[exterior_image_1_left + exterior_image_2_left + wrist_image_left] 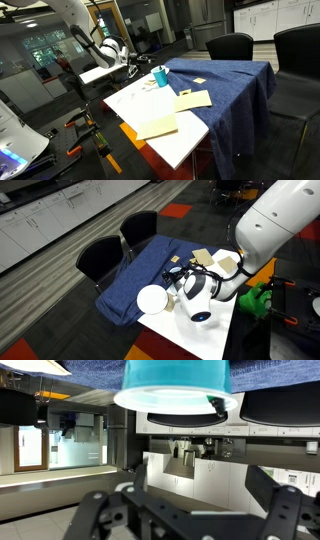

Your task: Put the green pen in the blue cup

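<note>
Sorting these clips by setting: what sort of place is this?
Probably an office or lab break area: black chairs at a table, white cabinets along the wall, coloured carpet tiles.

Two black chairs [100, 256] are drawn up to a white table [190, 142] half draped in blue cloth [235, 90]; white cabinets [40, 225] are seen behind.

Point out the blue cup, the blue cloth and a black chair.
Cup [175, 375]: wrist view, on its teal wall.
Cloth [235, 90]: an exterior view, on its flat top.
Chair [230, 46]: an exterior view, on its backrest.
</note>
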Tool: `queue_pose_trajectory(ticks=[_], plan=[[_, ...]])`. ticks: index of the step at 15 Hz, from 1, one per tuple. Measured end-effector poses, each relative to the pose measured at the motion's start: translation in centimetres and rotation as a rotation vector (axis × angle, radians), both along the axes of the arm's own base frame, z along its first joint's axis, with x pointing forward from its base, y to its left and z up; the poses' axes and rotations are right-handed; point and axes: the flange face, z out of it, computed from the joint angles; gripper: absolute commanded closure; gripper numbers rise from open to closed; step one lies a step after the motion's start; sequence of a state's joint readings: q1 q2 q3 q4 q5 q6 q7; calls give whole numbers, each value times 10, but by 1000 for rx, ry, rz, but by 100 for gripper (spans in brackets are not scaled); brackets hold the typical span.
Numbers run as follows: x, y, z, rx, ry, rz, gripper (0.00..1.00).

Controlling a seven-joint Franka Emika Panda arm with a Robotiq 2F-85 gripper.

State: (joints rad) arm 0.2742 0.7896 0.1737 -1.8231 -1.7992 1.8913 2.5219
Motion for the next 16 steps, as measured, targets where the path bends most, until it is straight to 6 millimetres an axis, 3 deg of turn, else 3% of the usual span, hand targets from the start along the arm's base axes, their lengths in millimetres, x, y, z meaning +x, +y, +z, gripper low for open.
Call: queue_pose_trajectory(ticks=[6,16], plan=[[4,6,58,20,-71,12,0],[-12,14,141,56,-136,23,0]])
